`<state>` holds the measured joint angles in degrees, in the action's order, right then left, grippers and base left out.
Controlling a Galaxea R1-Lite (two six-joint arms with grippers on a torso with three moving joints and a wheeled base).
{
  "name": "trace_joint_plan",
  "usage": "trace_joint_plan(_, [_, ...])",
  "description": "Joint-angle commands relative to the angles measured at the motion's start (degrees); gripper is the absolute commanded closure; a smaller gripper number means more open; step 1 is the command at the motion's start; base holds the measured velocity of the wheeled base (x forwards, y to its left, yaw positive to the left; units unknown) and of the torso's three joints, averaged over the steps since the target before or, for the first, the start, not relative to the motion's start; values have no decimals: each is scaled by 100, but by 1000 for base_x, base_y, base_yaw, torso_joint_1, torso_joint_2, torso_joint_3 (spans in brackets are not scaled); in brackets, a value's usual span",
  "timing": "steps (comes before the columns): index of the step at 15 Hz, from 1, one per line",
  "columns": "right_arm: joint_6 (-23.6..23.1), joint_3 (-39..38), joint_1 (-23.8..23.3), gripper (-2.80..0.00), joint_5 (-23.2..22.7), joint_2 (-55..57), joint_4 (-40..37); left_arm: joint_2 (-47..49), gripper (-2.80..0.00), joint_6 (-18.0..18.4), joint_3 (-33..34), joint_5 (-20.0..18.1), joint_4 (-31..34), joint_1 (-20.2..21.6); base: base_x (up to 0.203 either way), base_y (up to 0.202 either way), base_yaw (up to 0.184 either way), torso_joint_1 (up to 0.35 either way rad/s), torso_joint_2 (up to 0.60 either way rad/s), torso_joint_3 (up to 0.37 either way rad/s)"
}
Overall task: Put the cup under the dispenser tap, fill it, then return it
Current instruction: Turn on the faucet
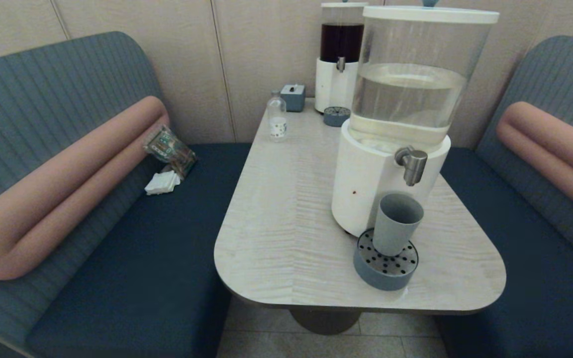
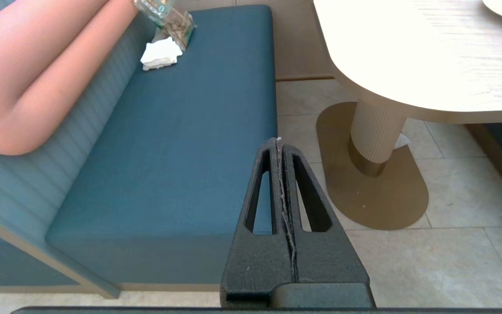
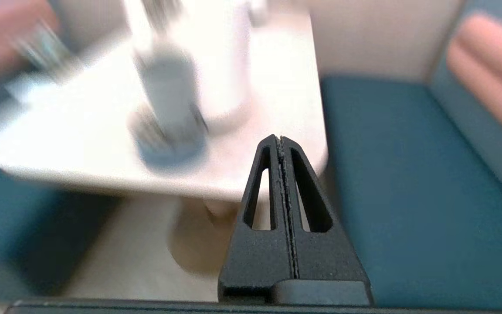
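**Mia:** What are the fingers doing?

**Ben:** The right gripper (image 3: 280, 138) has its two fingers pressed flat together, with nothing between them. It hangs low, off the near edge of the table (image 1: 286, 223), over the floor by the blue seat. The left gripper (image 2: 278, 139) is the same: fingers squeezed together, holding nothing. It is parked down low on the other side, over the floor between the bench and the table's foot.

**Mia:** Where is the cup?

**Ben:** The cup (image 1: 396, 223) stands up straight on the round drip tray (image 1: 385, 271) with the holes. It is right under the dispenser tap (image 1: 411, 164). Nothing is holding it. I can't see if there is any drink in it.

**Mia:** What else is there?

**Ben:** A little bottle (image 1: 277, 118) and a second dispenser with dark red drink (image 1: 340, 59) sit far back on the table.

**Mia:** What could go wrong?

**Ben:** I think the tap still needs a push. Fingers that are shut could slip off the small shiny tap. Or the arm could bump the cup on its way up and knock it off the tray. If the cup moves a bit, the drink would miss it and spill. And if the tap stays open too long, the cup could run over.
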<state>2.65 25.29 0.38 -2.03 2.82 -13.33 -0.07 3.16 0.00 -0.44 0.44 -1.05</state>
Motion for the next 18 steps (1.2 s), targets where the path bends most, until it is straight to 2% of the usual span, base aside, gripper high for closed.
trace_joint_plan(1, [273, 1332, 40, 0, -28, 996, -391, -10, 0, 1, 0, 0, 0, -1, 0, 0, 0, 0, 0, 0])
trace_joint_plan(6, [573, 3932, 96, 0, -15, 3849, -1460, -10, 0, 1, 0, 0, 0, -1, 0, 0, 0, 0, 0, 0])
trace_joint_plan(8, [556, 5143, 142, 0, -74, 4988, -2278, -10, 0, 1, 0, 0, 0, -1, 0, 0, 0, 0, 0, 0])
trace_joint_plan(10, [346, 6309, 259, 0, -189, 6029, -3477, -10, 0, 1, 0, 0, 0, -1, 0, 0, 0, 0, 0, 0])
trace_joint_plan(12, [175, 7201, 568, 0, -262, 6720, -4347, -10, 0, 1, 0, 0, 0, -1, 0, 0, 0, 0, 0, 0])
trace_joint_plan(15, [86, 8272, 982, 0, -279, 7536, -4963, -10, 0, 1, 0, 0, 0, -1, 0, 0, 0, 0, 0, 0])
trace_joint_plan(18, [-72, 8566, 1449, 0, -50, 8126, -4786, -10, 0, 1, 0, 0, 0, -1, 0, 0, 0, 0, 0, 0])
